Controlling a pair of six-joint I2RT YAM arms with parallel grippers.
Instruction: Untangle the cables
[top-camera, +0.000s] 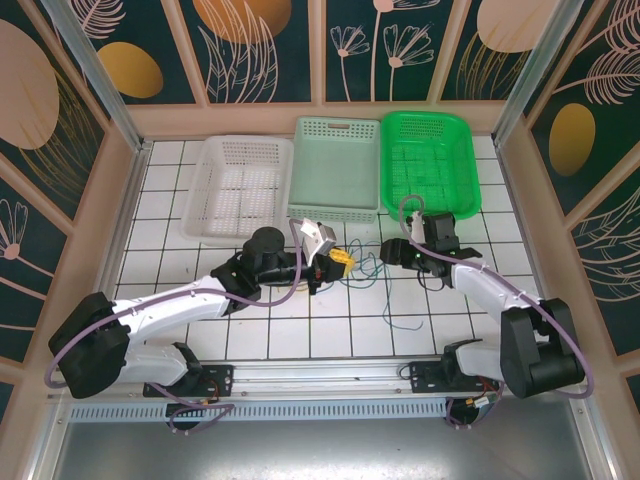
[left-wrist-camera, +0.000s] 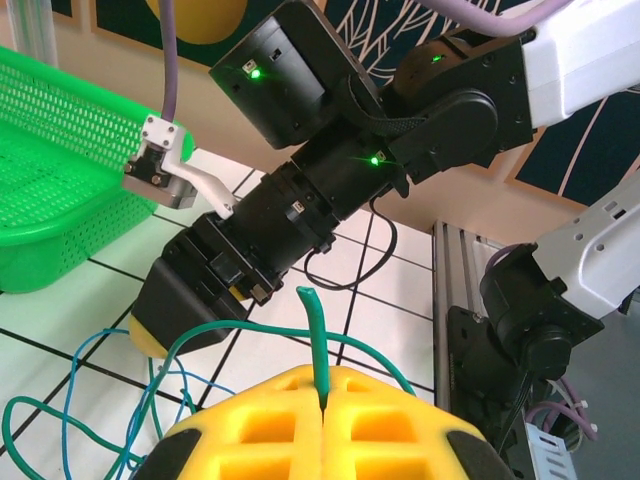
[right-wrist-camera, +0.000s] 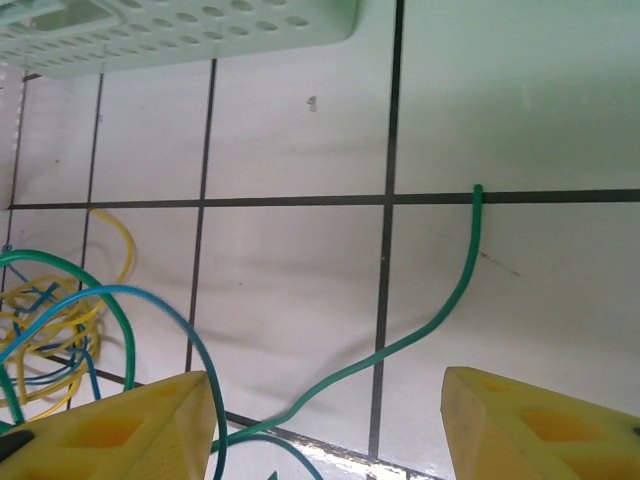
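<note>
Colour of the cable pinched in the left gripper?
Dark green cable; it shows best in the left wrist view.

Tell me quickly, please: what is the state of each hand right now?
Left hand: closed, pinching the green cable.
Right hand: open, holding nothing.

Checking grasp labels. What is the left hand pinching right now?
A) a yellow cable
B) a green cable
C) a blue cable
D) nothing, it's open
B. In the left wrist view the left hand is closed on the green cable, whose end sticks up from the seam where its yellow tips meet.
</note>
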